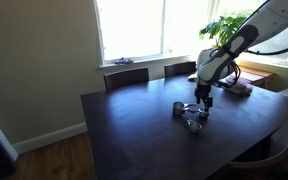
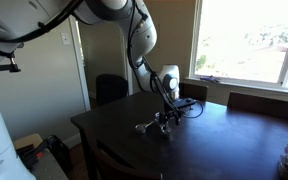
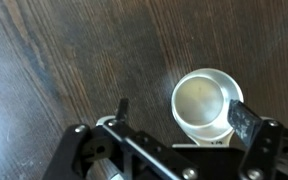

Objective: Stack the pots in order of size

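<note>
Small shiny silver pots stand close together near the middle of the dark wooden table, and in both exterior views my gripper hangs just above them. They show as a cluster of pots below the gripper. In the wrist view one round pot is seen from above, upright and empty, with a thin handle toward the gripper body. It lies between the spread fingers, close to the right fingertip and far from the left one. The gripper is open and holds nothing.
Two chairs stand at the table's far side under the window. A leafy plant and a pinkish flat item are beyond the arm. Another chair back is at the near side.
</note>
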You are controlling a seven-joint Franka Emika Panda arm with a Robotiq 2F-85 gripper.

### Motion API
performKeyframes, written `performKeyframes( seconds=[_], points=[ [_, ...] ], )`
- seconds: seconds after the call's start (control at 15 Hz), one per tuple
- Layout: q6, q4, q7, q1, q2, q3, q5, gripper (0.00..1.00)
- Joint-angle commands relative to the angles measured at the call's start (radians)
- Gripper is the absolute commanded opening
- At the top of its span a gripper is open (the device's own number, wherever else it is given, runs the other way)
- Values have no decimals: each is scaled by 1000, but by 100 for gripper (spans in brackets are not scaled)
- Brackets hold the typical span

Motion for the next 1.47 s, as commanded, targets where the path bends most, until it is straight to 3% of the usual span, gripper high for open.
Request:
performKeyframes(
  seconds=[0.0,0.2,0.27,0.33,0.93,1.2,1.4],
  points=[
    [-50,56,-22,27,37,-22,13,100],
    [-74,98,-15,37,70,-27,13,96],
    [-79,106,-15,39,78,-28,13,86],
    [-84,116,-17,40,86,-27,14,68],
    [-126,142,-28,33,101,-20,24,10],
    [-119,118,-27,32,84,-26,17,2],
    [-108,98,-41,26,69,-27,13,8]
  ],
)
